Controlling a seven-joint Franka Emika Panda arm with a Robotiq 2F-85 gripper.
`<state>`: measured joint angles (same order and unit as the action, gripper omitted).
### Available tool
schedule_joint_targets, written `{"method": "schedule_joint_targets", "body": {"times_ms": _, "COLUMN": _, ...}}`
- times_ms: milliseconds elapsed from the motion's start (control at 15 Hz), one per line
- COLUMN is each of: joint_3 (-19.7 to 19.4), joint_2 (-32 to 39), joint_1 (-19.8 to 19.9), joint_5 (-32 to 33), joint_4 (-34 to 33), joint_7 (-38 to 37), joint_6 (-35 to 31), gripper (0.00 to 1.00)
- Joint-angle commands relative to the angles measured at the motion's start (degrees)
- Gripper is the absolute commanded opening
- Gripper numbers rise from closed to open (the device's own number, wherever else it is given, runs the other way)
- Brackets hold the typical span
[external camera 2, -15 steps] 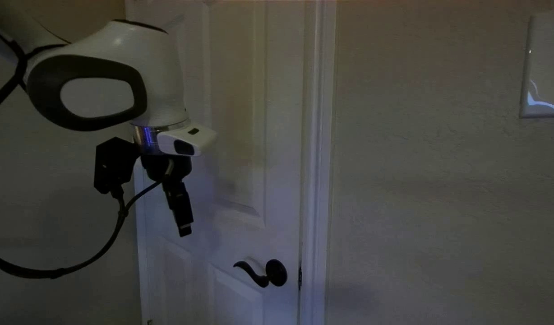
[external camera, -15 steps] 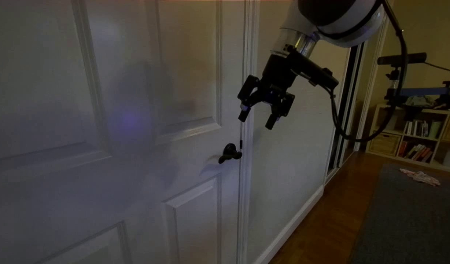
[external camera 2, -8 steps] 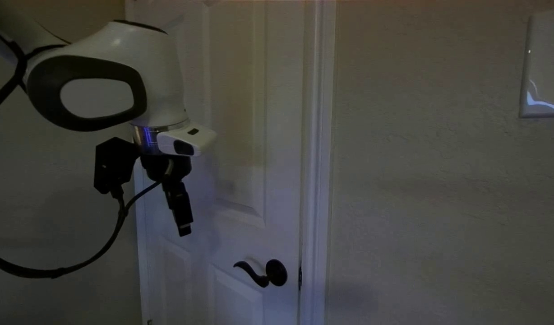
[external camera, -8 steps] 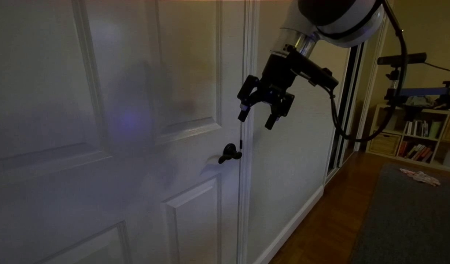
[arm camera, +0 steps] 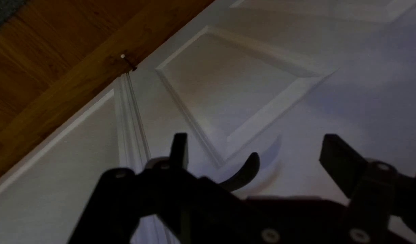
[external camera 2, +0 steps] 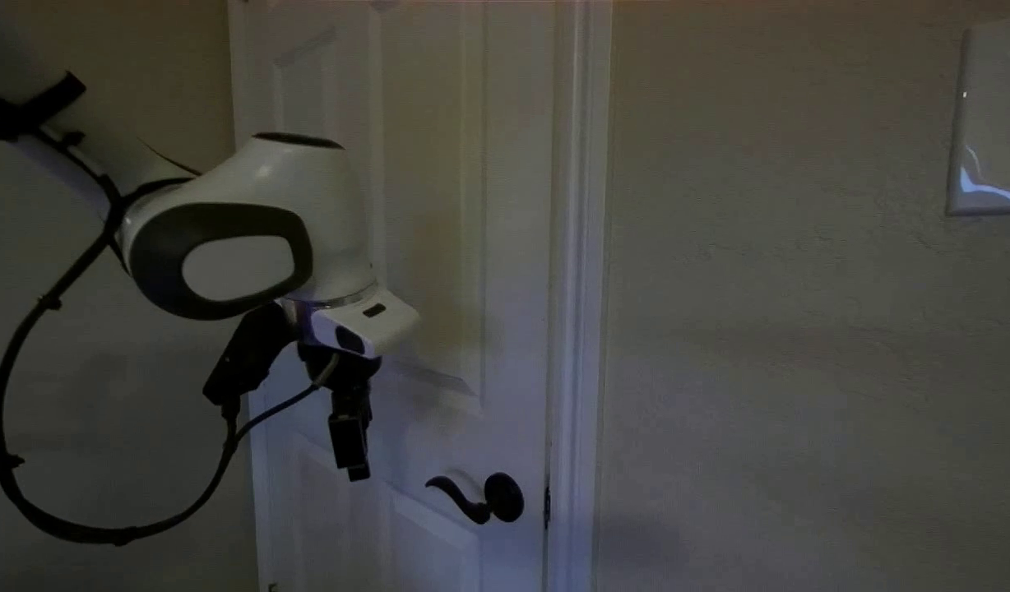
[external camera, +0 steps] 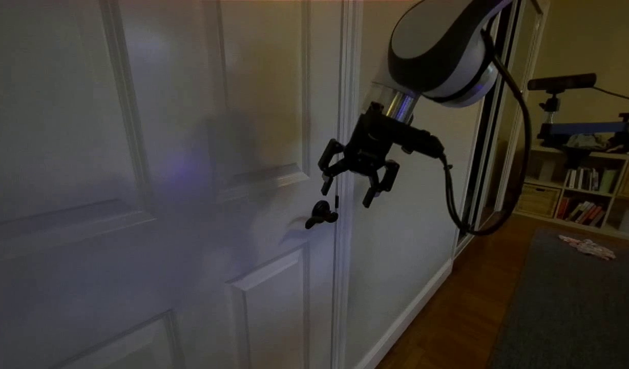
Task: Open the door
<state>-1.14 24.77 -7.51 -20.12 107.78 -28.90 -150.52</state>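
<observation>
Door [external camera 2: 439,271] closed in its frame [external camera 2: 583,288]; lever [external camera 2: 480,512] near the door's edge, just above the top corner of a lower panel [external camera 2: 431,551]. Gripper [external camera: 347,197] angled down, near the lever but apart from it — jaws spread wide, holding nothing. Wrist view: lever tip [arm camera: 250,165] seen through the gap between the fingers [arm camera: 178,150] — rest hidden by the gripper.

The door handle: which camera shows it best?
An exterior view, where the handle appears whole, its curve clear. Its lever also shows in an exterior view, foreshortened. The wrist view shows only its curved end, the rest hidden by open jaws.
</observation>
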Motion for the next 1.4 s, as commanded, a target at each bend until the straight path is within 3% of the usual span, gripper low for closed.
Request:
{"method": "schedule_joint_targets", "body": {"times_ms": 0, "joint_3": -1.9, "joint_2": 5.1, "joint_1": -1.6, "joint_5": 0.3, "joint_4": -3.3, "joint_7": -10.8, "joint_6": -4.3, "gripper": 1.0}}
{"method": "schedule_joint_targets", "body": {"times_ms": 600, "joint_3": -4.4, "joint_2": 12.9, "joint_1": -4.7, "joint_5": -0.1, "joint_4": -5.5, "joint_7": -27.2, "joint_6": -18.5, "gripper": 1.0}}
{"method": "schedule_joint_targets", "body": {"times_ms": 733, "joint_3": -4.9, "joint_2": 14.0, "joint_1": -5.2, "joint_5": -0.2, "joint_4": -5.9, "joint_7": -28.7, "joint_6": -20.1, "gripper": 0.72}}
{"method": "schedule_joint_targets", "body": {"times_ms": 1067, "joint_3": -5.4, "joint_2": 16.5, "joint_1": -5.6, "joint_5": -0.3, "joint_4": -8.3, "joint_7": -29.8, "joint_6": -24.7, "gripper": 0.39}}
{"method": "schedule_joint_targets", "body": {"times_ms": 1200, "joint_3": -5.5, "joint_2": 17.6, "joint_1": -5.7, "joint_5": -0.3, "joint_4": -10.1, "joint_7": -29.5, "joint_6": -25.1, "gripper": 0.46}}
{"method": "schedule_joint_targets", "body": {"times_ms": 1267, "joint_3": -5.4, "joint_2": 18.2, "joint_1": -5.6, "joint_5": -0.3, "joint_4": -11.0, "joint_7": -29.3, "joint_6": -24.9, "gripper": 0.37}}
{"method": "schedule_joint_targets", "body": {"times_ms": 1333, "joint_3": -5.4, "joint_2": 18.7, "joint_1": -5.5, "joint_5": -0.4, "joint_4": -11.7, "joint_7": -29.3, "joint_6": -24.7, "gripper": 0.39}}
